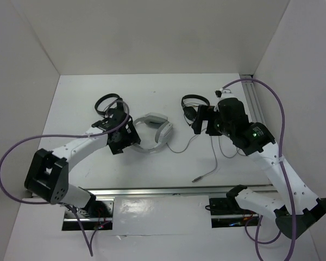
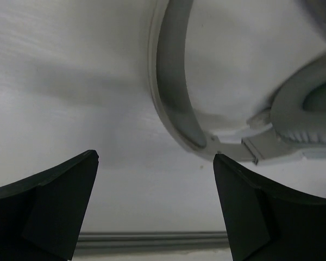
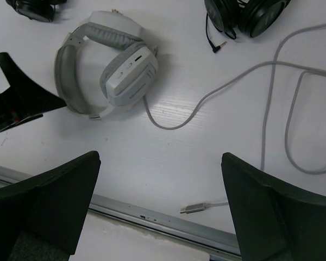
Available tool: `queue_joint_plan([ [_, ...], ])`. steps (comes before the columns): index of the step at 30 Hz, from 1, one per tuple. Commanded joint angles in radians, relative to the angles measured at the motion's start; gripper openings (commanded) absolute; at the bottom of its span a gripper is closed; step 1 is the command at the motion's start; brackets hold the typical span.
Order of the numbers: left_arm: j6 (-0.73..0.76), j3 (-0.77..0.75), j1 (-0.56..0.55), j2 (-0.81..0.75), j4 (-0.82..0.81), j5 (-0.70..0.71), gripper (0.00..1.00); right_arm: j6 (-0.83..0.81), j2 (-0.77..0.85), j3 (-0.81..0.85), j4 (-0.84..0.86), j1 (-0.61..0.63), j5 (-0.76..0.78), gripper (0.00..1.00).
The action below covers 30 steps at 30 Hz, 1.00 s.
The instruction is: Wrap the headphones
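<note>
Headphones (image 1: 152,133) lie flat near the middle of the tabletop (image 1: 163,89), a bit toward the left edge, earcups folded in. The cable (image 1: 191,142) runs from them toward the right edge, loops there and comes back. Its plug (image 1: 198,178) rests close to the metal rail (image 1: 163,190) along the near edge.

Left gripper (image 1: 129,136): jaws wide apart, nothing in them. It sits just beside the headband on its left side; in the wrist view the headband (image 2: 171,81) curves just past the fingertips, contact not clear.

Right gripper (image 1: 201,120): jaws wide apart, empty, over the cable area right of the headphones.

Two black headsets sit toward the far edge, one behind the left gripper (image 1: 107,103) and one by the right gripper (image 1: 193,102).
</note>
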<state>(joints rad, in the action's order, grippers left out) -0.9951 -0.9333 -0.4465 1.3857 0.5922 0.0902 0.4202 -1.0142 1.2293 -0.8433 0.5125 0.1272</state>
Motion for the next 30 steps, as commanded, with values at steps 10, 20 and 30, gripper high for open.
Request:
queue_joint_plan([
  [10, -0.002, -0.125, 0.045, 0.258, -0.083, 0.172, 1.00, -0.049, 0.026, -0.042, 0.130, 0.001, -0.069, 1.00],
  [20, -0.023, -0.099, 0.025, 0.357, -0.121, 0.174, 0.29, -0.040, 0.026, -0.051, 0.173, 0.001, -0.093, 1.00],
  [30, 0.002, -0.136, 0.034, 0.009, 0.138, 0.275, 0.00, -0.109, 0.103, -0.080, 0.254, 0.001, -0.277, 1.00],
])
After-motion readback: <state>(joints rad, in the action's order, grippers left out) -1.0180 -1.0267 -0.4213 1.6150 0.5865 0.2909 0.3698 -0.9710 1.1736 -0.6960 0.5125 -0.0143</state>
